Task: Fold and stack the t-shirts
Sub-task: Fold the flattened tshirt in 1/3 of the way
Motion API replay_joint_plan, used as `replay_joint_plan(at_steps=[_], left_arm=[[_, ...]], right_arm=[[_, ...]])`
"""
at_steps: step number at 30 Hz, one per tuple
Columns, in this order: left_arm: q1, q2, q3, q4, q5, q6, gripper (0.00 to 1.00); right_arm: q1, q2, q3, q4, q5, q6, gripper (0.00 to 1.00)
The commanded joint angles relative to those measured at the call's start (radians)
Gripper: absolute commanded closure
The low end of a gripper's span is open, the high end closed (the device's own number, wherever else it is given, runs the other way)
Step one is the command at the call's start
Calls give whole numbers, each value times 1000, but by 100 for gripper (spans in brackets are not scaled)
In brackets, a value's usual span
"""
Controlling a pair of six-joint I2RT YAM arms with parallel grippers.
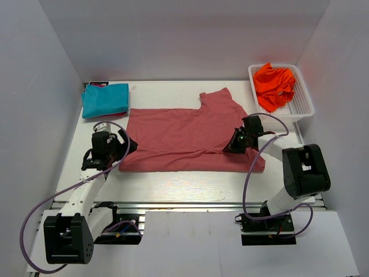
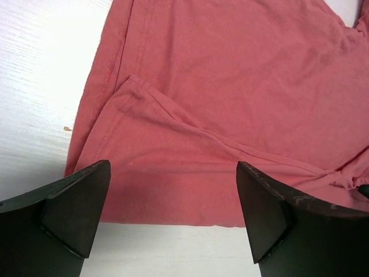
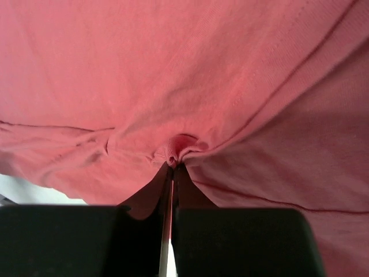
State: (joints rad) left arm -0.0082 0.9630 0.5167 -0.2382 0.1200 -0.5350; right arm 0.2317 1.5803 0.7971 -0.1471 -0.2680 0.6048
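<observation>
- We see the dusty-red t-shirt (image 1: 184,133) spread across the middle of the white table (image 1: 173,182). One sleeve sticks out toward 1 o'clock, and a fold line runs along the near edge.
- The teal t-shirt (image 1: 105,99) lies folded into a neat rectangle at the table's 10 o'clock corner, just beside the red shirt's far-left corner.
- The orange t-shirt (image 1: 275,85) sits crumpled inside the white mesh basket (image 1: 301,104) at 2 o'clock, apart from the other two.
- The left gripper (image 1: 129,146) is at the red shirt's 8 o'clock corner. In the left wrist view its gripper (image 2: 173,173) has the two black fingers (image 2: 81,202) spread wide apart, holding nothing.
- Through that gap we see the dusty-red t-shirt (image 2: 230,86), with a hemmed flap folded over its body and bare table at 9 o'clock of the cloth.
- The right gripper (image 1: 227,149) is on the red shirt's body, in from the near edge, at about 4 o'clock.
- In the right wrist view the gripper (image 3: 171,173) has its fingers (image 3: 230,236) pressed together, pinching a small gathered bunch of the dusty-red t-shirt (image 3: 173,69). Wrinkles radiate from the pinch.
</observation>
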Motion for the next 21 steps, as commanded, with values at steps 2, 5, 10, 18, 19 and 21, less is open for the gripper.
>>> replay_joint_plan(at_steps=[2, 5, 10, 18, 19, 21], left_arm=[[4, 11, -6, 20, 12, 9, 0], [4, 11, -6, 31, 12, 9, 0], [4, 40, -6, 49, 32, 9, 0], [4, 65, 16, 59, 41, 18, 0], [4, 65, 16, 59, 41, 18, 0], [4, 74, 16, 59, 50, 18, 0]], right_arm=[[18, 35, 76, 46, 35, 7, 100], [38, 58, 122, 50, 45, -13, 100], [80, 125, 212, 29, 85, -48, 100], [113, 260, 381, -85, 135, -169, 100], [121, 268, 392, -82, 131, -193, 100], [138, 299, 438, -80, 142, -209, 100]])
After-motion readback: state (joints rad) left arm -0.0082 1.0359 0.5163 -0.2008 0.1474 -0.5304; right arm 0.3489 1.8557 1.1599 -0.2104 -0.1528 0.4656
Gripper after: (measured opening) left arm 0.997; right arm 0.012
